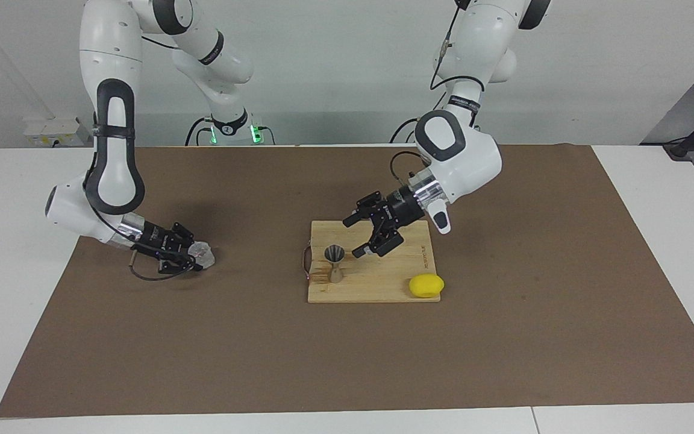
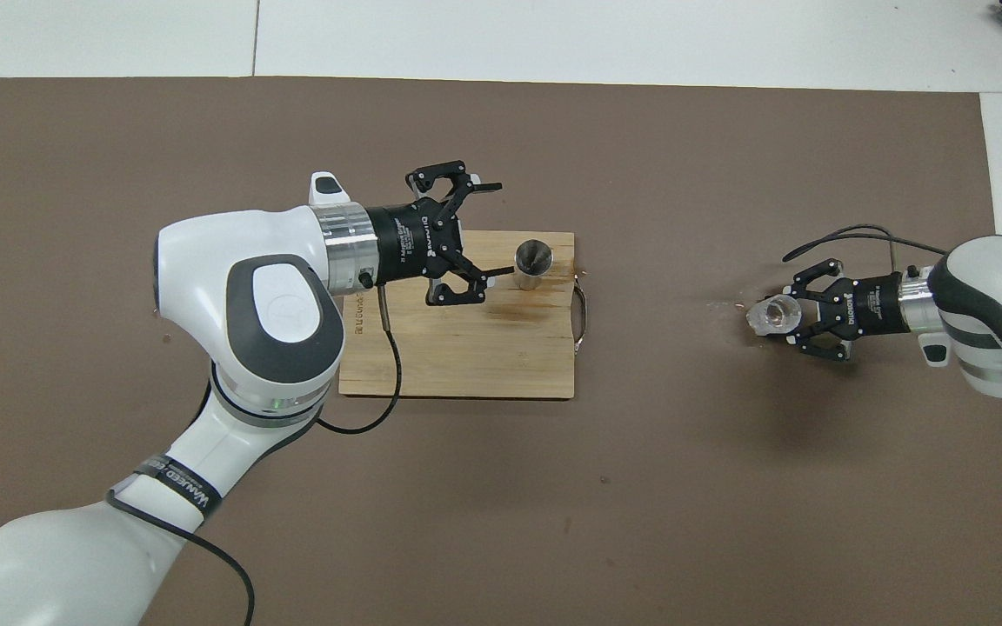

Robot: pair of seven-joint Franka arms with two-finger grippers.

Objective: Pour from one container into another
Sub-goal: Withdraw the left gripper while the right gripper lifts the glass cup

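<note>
Standing upright on the cutting board (image 1: 383, 288), the steel jigger (image 1: 335, 264) lies toward nine o'clock in the overhead view from the clear cup (image 1: 203, 256) pinched by the right gripper (image 1: 193, 260) on the mat, while the left gripper (image 1: 377, 236), fingers spread, hovers over the board.

White table (image 1: 15, 199) carries a brown mat (image 1: 503, 337) covering most of it. On the mat: a wooden board (image 1: 383, 288) mid-table, and a clear cup (image 1: 203, 255) toward the right arm's end.
</note>
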